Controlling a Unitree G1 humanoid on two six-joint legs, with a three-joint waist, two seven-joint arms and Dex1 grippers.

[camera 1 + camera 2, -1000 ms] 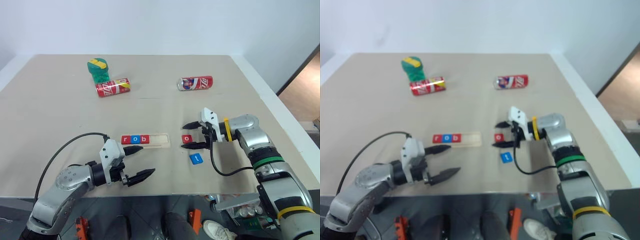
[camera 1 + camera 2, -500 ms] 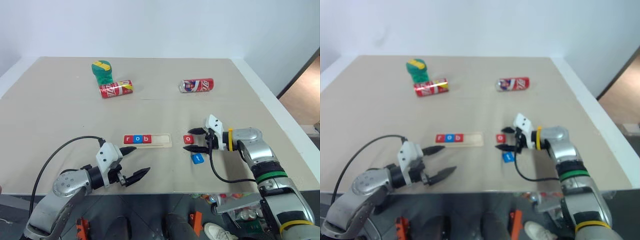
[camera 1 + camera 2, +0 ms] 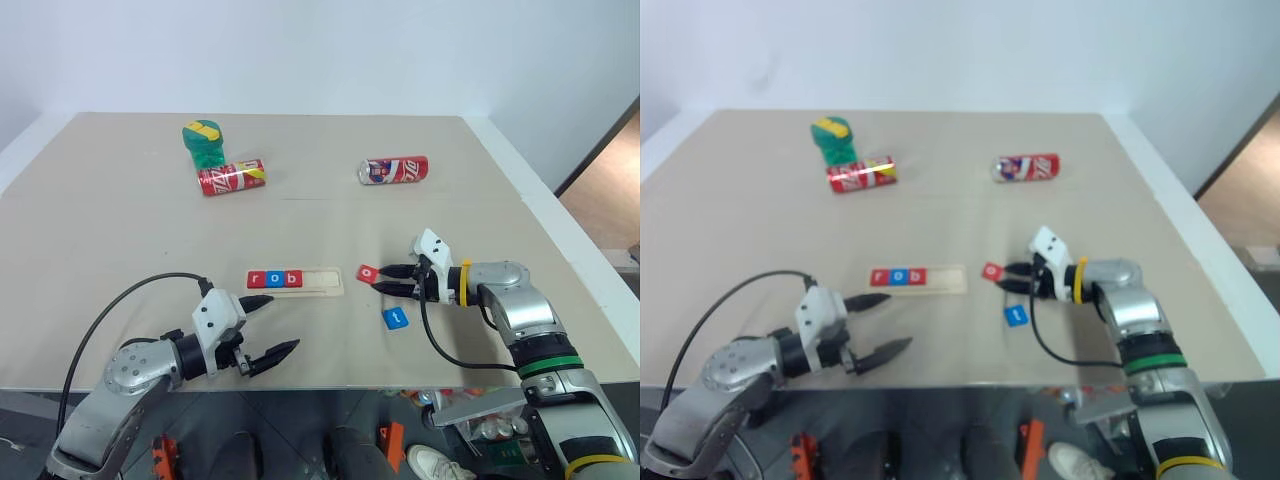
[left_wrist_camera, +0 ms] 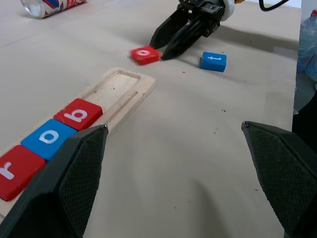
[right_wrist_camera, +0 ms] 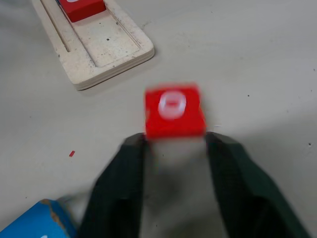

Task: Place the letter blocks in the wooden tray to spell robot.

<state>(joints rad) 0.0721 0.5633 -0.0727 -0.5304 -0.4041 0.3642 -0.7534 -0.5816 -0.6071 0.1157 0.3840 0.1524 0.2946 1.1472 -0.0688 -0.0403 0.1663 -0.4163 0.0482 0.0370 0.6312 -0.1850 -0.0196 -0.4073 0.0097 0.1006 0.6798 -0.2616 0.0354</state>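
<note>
Right end effector (image 3: 386, 279) closing on red o block (image 3: 368, 272), just right of wooden tray (image 3: 325, 281) holding r, o, b; left end effector (image 3: 268, 326) released; carry o level, seat beside b, leave blue t block (image 3: 394, 318)

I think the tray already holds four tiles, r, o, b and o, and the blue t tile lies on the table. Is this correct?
Not quite. The wooden tray holds three tiles, r, o, b. The second red o tile is outside it, at the tips of the right gripper; the left wrist view shows this. The blue t tile does lie on the table.
</note>
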